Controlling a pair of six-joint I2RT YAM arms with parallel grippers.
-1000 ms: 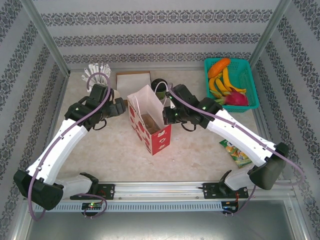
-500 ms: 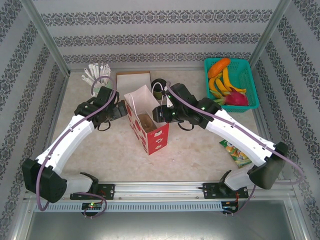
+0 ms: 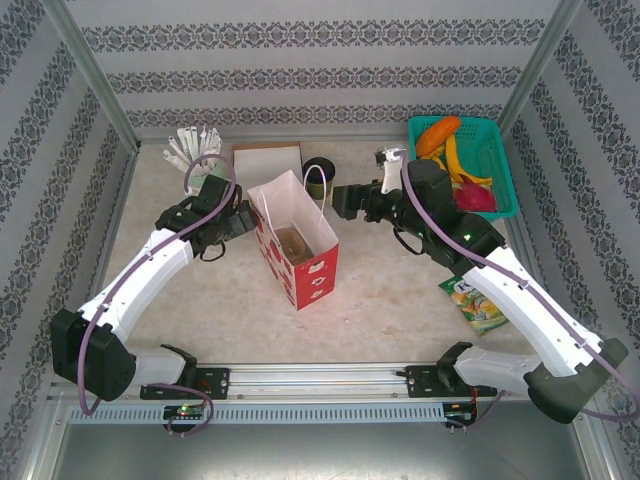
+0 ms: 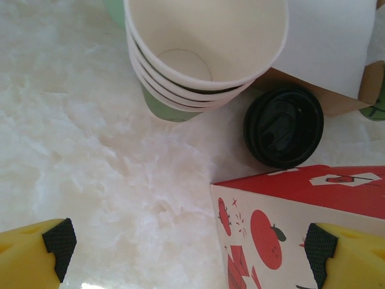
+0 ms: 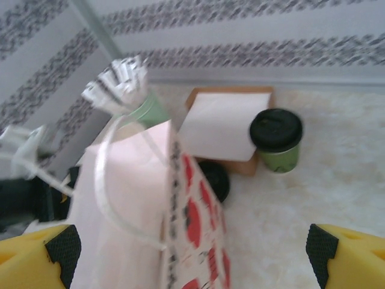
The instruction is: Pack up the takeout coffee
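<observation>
Clearance matters: the right gripper (image 3: 342, 200), jaws wide and empty, should reach past the red-and-white paper bag (image 3: 318, 278) to the green paper cup with a round black lid (image 3: 320, 172) standing just behind it. The left gripper (image 3: 243, 222), likewise wide and empty, hovers beside the bag, which holds something brown (image 3: 295, 242).
</observation>
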